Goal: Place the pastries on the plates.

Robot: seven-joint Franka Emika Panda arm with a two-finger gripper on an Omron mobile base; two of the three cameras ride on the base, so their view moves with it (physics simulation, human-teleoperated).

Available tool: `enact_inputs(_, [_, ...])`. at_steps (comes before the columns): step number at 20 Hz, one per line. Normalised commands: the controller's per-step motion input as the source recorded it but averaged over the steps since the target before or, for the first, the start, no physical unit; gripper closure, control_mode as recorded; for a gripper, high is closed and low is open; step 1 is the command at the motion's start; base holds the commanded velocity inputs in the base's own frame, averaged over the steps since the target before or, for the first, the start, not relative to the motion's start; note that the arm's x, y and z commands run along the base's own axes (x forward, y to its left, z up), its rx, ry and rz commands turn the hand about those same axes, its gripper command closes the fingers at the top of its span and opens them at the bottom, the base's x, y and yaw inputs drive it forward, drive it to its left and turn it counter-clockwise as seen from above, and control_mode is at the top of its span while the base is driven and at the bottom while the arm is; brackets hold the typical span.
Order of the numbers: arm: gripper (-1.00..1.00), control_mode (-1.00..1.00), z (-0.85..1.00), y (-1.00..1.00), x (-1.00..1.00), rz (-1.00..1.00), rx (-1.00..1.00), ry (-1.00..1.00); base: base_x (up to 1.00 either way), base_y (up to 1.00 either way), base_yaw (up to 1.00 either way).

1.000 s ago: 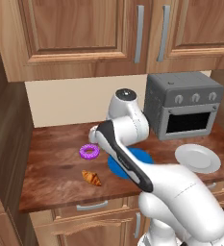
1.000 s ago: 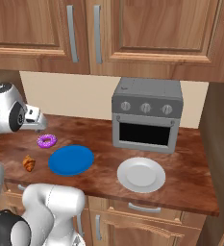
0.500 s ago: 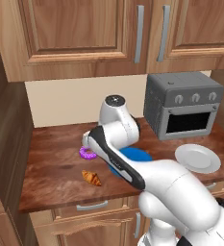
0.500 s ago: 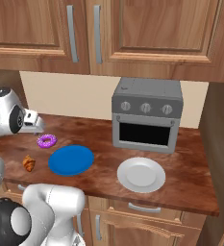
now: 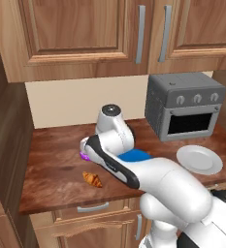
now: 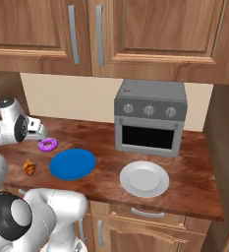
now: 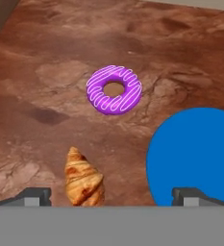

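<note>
In the hand view the purple-frosted donut [image 7: 114,90] lies on the wooden counter, straight ahead of my open gripper [image 7: 111,197]. The golden croissant [image 7: 83,180] sits close below the hand, between the two fingertips [image 7: 31,196] and nearer the left one. The blue plate [image 7: 200,156] lies bare to the right. From the right base camera, the hand hovers just above and left of the donut [image 6: 48,144], with the croissant [image 6: 29,168] and blue plate [image 6: 72,164] nearer the front edge and the white plate [image 6: 144,178] bare further right. Nothing is held.
A grey toaster oven [image 6: 150,117] stands at the back right of the counter, behind the white plate [image 5: 200,159]. Wooden wall cabinets [image 5: 109,34] hang above. A tall cabinet side [image 5: 8,145] bounds the counter's left end.
The arm has sunk and swung a little left, bringing the hand lower over the donut. The jaws stay open, and the pastries and plates have not moved.
</note>
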Motion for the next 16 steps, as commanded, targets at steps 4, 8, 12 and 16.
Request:
enact_inputs(4, [-1.00,-1.00,-0.04,0.15,0.46,0.02,-0.03,0.00,0.00,0.00,0.00])
enact_inputs(8, [-1.00,-1.00,-0.17,0.12,0.46,0.03,-0.01,0.01,0.00,0.00,0.00])
enact_inputs(12, [-1.00,-1.00,-0.22,0.24,0.43,0.00,-0.01,0.01,0.00,0.00,0.00])
enact_inputs(16, [-1.00,-1.00,-0.16,0.31,0.38,0.00,-0.01,0.00,0.00,0.00,0.00])
